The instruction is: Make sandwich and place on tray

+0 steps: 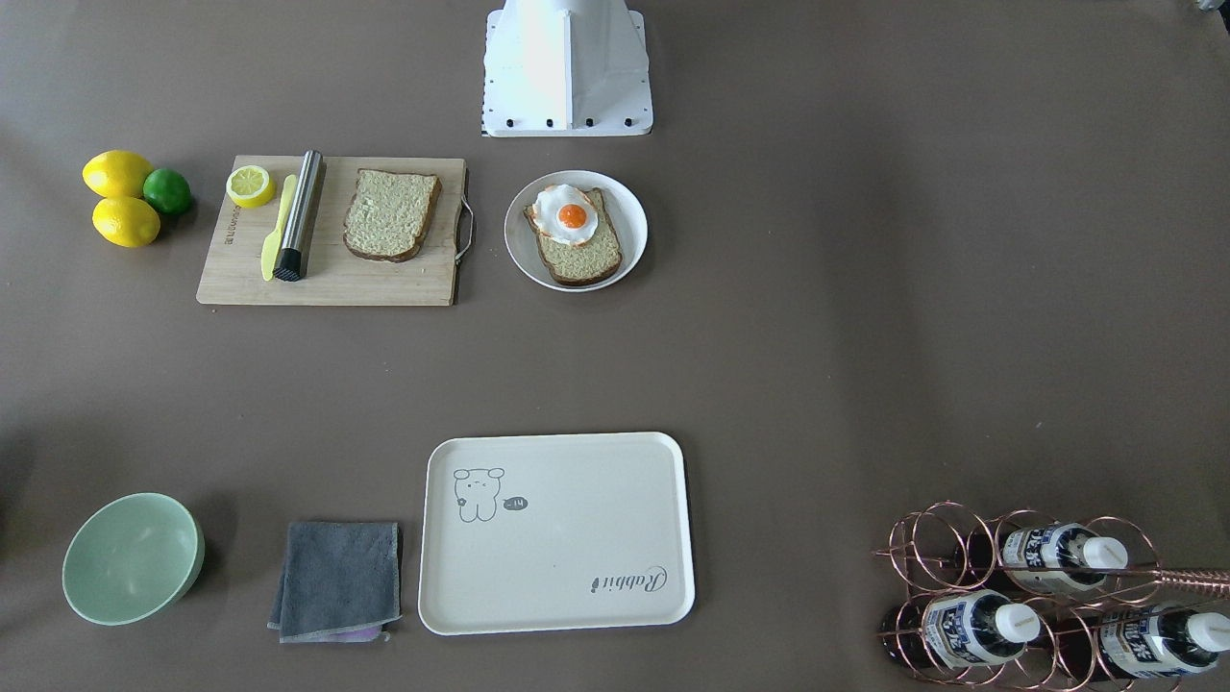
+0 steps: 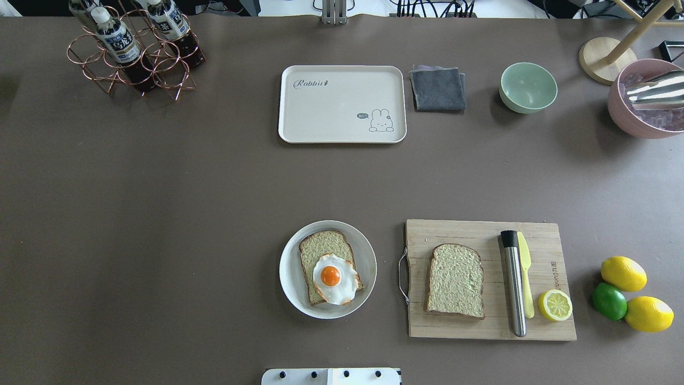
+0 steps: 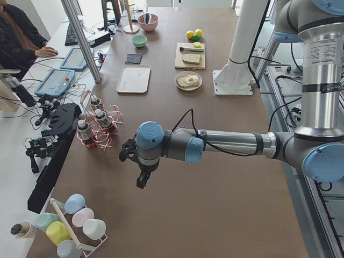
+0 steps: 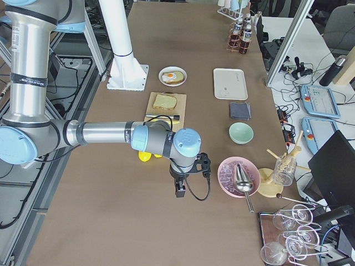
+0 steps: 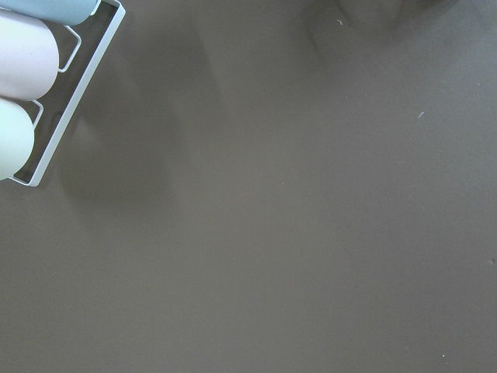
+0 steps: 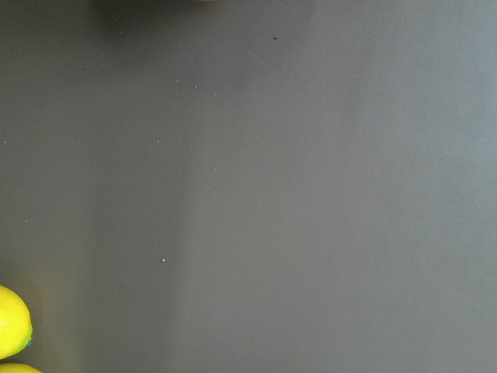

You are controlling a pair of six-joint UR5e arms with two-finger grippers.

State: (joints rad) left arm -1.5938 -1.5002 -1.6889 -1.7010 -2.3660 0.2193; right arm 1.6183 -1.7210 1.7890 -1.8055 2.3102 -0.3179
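One bread slice (image 1: 584, 259) lies on a round white plate (image 1: 631, 207) with a fried egg (image 1: 571, 215) on top; it also shows in the overhead view (image 2: 320, 248). A second bread slice (image 1: 392, 213) lies on the wooden cutting board (image 1: 384, 284). The cream tray (image 1: 557, 548) lies across the table, with nothing on it. My left gripper (image 3: 141, 180) shows only in the exterior left view, hanging over bare table far from the food. My right gripper (image 4: 180, 191) shows only in the exterior right view, beside the lemons. I cannot tell whether either is open or shut.
On the board lie a steel cylinder (image 2: 514, 283), a yellow knife (image 2: 526, 278) and a half lemon (image 2: 555, 305). Two lemons (image 2: 623, 273) and a lime (image 2: 609, 301) lie beside it. A grey cloth (image 2: 438, 89), green bowl (image 2: 528, 87), pink bowl (image 2: 646, 99) and bottle rack (image 2: 133, 51) stand at the far edge.
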